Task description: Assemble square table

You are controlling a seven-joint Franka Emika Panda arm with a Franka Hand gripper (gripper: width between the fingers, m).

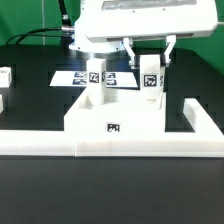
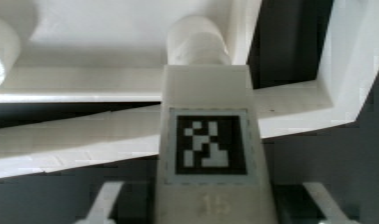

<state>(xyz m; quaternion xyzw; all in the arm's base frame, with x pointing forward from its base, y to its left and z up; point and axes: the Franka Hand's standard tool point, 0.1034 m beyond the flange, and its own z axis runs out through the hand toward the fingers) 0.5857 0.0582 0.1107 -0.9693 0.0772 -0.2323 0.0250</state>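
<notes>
Toward the exterior view's right, on the panel, the gripper clasped an upright leg. Risk I noted: tilt while seating could jam it or shove the panel off the rail.

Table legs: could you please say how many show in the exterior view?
3. One leg stands on the square panel, one is in the gripper beside it, one sits at the exterior view's left edge. A fourth may be hidden.

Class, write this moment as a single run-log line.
gripper: shut on held leg | held leg: upright over tabletop | second leg: upright on tabletop | tabletop: against rail
</notes>
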